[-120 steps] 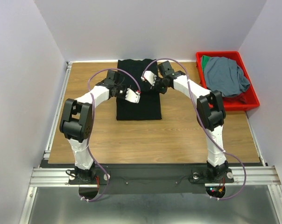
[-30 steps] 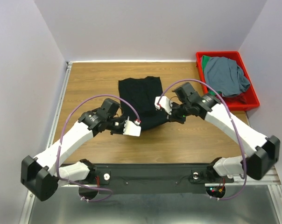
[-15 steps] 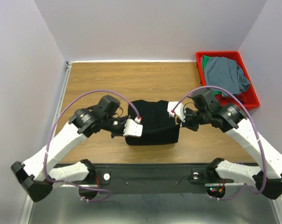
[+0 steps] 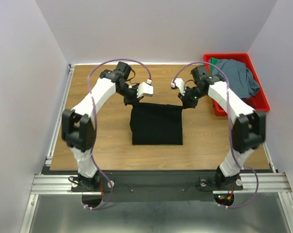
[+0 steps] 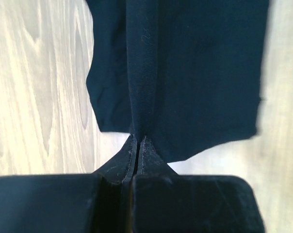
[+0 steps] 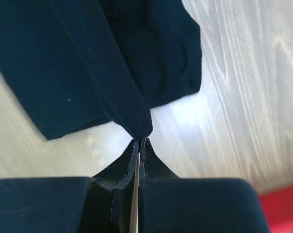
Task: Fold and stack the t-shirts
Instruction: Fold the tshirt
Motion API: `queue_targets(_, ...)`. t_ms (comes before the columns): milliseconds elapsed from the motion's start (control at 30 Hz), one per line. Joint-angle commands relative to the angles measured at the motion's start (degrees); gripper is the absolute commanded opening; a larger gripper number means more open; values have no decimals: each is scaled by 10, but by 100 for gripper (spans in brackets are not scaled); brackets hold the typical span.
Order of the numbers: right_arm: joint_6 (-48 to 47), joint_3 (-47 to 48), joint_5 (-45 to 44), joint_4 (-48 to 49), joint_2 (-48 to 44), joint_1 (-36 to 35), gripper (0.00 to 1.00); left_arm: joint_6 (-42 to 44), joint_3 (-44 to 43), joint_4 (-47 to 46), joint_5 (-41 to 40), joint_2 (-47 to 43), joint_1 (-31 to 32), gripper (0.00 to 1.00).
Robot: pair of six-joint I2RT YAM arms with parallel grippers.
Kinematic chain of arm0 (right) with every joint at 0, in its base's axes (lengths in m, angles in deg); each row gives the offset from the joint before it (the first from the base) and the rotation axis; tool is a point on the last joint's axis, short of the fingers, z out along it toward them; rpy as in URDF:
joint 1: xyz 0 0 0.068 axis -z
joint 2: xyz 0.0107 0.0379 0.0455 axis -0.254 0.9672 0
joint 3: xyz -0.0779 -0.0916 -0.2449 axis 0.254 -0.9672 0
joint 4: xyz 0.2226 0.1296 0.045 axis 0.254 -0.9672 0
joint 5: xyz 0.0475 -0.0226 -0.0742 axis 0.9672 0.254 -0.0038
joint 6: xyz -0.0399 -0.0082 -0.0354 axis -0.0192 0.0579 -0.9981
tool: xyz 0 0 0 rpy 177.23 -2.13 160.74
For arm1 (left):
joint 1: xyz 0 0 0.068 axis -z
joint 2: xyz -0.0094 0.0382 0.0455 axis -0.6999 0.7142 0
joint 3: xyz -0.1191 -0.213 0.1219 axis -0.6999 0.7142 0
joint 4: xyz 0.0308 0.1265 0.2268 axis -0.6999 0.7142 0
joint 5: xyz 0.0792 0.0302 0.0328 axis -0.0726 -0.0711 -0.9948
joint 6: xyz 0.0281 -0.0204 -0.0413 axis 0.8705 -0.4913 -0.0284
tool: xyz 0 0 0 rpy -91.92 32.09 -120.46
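Observation:
The black t-shirt (image 4: 156, 125) lies folded as a rectangle in the middle of the table. My left gripper (image 4: 135, 101) is shut on its far left corner, and the left wrist view shows the cloth (image 5: 185, 73) pinched between the fingertips. My right gripper (image 4: 184, 103) is shut on its far right corner, with the cloth (image 6: 88, 63) pinched at the fingertips. Both held corners are lifted a little off the wood. The slate grey-blue t-shirt (image 4: 236, 77) lies bunched in the red bin, with the green t-shirt (image 4: 213, 62) showing under it at the bin's far left.
The red plastic bin (image 4: 261, 105) stands at the table's far right edge. A metal rail (image 4: 59, 121) runs along the table's left side. The white walls close in on the left, the back and the right.
Both grippers have carried the black shirt's edge from the near side toward the back of the table. The shirt now lies flatter and a little shorter front to back.

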Motion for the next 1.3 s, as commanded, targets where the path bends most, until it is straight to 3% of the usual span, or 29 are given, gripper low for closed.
queue_targets(0, -23, 55, 30, 16, 103, 19, 1, 35, -55, 25, 26, 92, -28, 0)
queue_targets(133, -1, 133, 22, 29, 210, 31, 1, 25, -88, 19, 29, 200, -47, 4)
queue_targets(267, 23, 166, 31, 30, 262, 39, 0, 3, -96, -22, 29, 221, -59, 4)
queue_targets(533, 59, 153, 56, 29, 184, 39, 1, 3, -73, -6, 38, 172, -58, 4)
queue_targets(800, 78, 10, 50, 29, 4, 38, 1, 3, 9, 10, 45, 45, -45, 4)
queue_targets(933, 88, -32, 32, 30, -51, 38, 1, 8, -1, 33, 56, 38, -39, 4)
queue_targets(1067, 94, -36, -2, 53, -31, 41, 1, 0, -46, 41, 63, 75, -38, 4)
queue_targets(1267, 92, 50, -23, 66, 100, 53, 1, -14, -121, 32, 57, 178, -40, 5)
